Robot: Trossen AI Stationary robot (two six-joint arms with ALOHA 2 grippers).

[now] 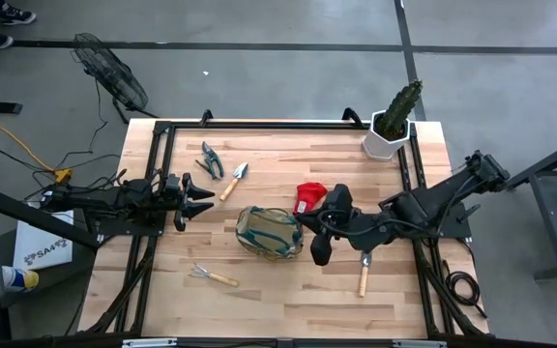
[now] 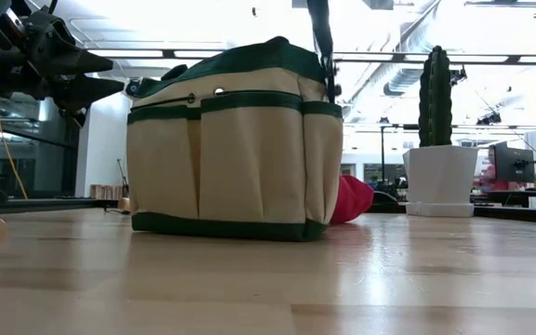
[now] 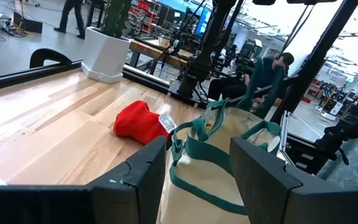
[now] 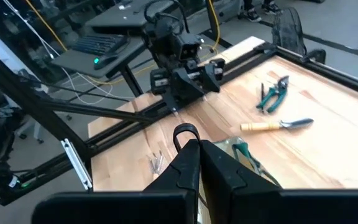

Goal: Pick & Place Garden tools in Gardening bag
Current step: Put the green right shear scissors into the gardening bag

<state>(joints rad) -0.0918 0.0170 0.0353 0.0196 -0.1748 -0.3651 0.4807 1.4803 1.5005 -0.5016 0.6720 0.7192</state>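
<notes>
The tan gardening bag [image 1: 269, 232] with green trim stands on its base mid-table. My right gripper [image 1: 300, 219] is above its right end, shut on a bag handle. My left gripper [image 1: 199, 199] hangs open at the table's left, level, pointing at the bag and touching nothing. Lying flat on the table are pruning shears [image 1: 211, 159] and a trowel [image 1: 234, 181] at the far left, a hand rake [image 1: 213, 276] near the front, and a second trowel [image 1: 364, 275] at the right. A red glove [image 1: 309, 195] lies beside the bag's far right. My right gripper pinches a dark green handle strap of the bag between its two shut fingers; a small loop of the strap [image 4: 185, 132] sticks out past the fingertips. The fingers slant down from the table's right. The strap [image 2: 323, 46] runs straight up from the bag's right end, and the bag's base stays on the table.
A cactus in a white pot [image 1: 392, 126] stands at the far right corner. Black frame rails [image 1: 162, 174] run along the table's left, far and right sides. Bare wood lies at the front centre. A person [image 3: 272, 68] shows in the room beyond the table.
</notes>
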